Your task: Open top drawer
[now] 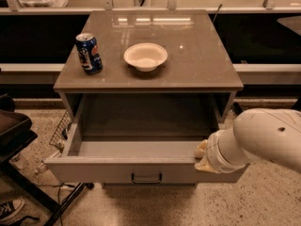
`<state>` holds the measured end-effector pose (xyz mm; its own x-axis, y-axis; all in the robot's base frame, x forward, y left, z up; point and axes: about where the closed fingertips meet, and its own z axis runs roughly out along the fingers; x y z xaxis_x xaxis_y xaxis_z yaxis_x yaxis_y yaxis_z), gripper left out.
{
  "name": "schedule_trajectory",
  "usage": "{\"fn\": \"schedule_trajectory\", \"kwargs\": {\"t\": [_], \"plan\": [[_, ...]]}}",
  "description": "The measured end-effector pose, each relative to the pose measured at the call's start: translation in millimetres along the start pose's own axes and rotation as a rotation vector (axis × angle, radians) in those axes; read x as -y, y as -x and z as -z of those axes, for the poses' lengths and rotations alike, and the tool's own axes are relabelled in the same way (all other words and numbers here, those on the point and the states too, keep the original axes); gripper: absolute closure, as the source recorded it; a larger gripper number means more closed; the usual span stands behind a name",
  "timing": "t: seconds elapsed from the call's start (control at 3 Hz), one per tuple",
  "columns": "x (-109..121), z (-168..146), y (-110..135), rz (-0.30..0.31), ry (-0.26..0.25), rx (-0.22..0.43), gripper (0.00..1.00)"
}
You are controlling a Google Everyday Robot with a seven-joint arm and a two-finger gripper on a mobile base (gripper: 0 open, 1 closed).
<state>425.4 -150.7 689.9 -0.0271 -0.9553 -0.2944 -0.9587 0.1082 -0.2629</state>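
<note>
1. The drawer [108, 172] stands pulled well out from under the surface [202, 55]. Its long front runs left to right, with the handle [146, 178] at the middle.
2. The pincer [202, 156] sits against the top rim at the front's right end, and the handle lies to its left and lower.
3. Whether the pincer is spread or pinching the rim, I cannot tell.
4. Any further pull would likely run straight out from the cabinet.

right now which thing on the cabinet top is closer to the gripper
The white bowl; the blue can stands farther left. The gripper is at the open top drawer's right front corner.
</note>
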Motion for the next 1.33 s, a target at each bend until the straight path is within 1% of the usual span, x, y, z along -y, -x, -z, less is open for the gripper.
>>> {"fn": "schedule_trajectory", "kwargs": {"t": [0.33, 0.67, 1.0, 1.33], "plan": [[0.1, 0.2, 0.1, 0.0, 0.0, 0.0, 0.75], [0.1, 0.6, 0.3, 0.001, -0.001, 0.0, 0.43], [0.0, 1.4, 0.7, 0.002, -0.002, -0.001, 0.21], [-4.7, 3.6, -3.1, -0.003, 0.003, 0.03, 0.0]]}}
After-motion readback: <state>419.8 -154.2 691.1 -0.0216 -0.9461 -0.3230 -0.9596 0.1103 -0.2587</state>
